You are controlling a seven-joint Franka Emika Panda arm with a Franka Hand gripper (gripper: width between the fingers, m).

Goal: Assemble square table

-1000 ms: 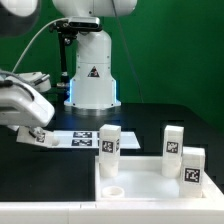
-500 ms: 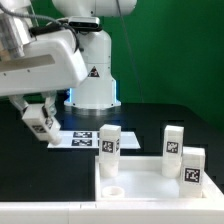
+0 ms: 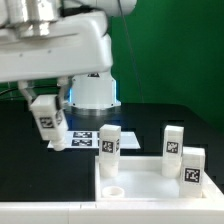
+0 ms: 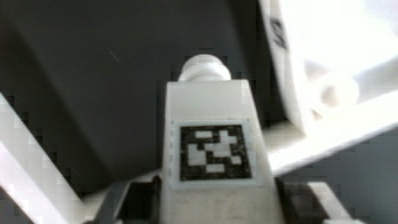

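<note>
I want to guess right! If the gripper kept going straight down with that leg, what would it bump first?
Probably the black table, beside the marker board. The gripper holds the leg tip-down above there, though depth is hard to judge.

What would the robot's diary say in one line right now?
claw: shut on blocky white plastic tagged leg | leg: lifted off table | white square slab with raised rim: three legs standing

A white plastic square slab (image 3: 150, 180) lies flat with three short tagged white legs (image 3: 109, 144) upright; a fourth tagged white leg (image 3: 48, 121) hangs tilted above the worktop.
</note>
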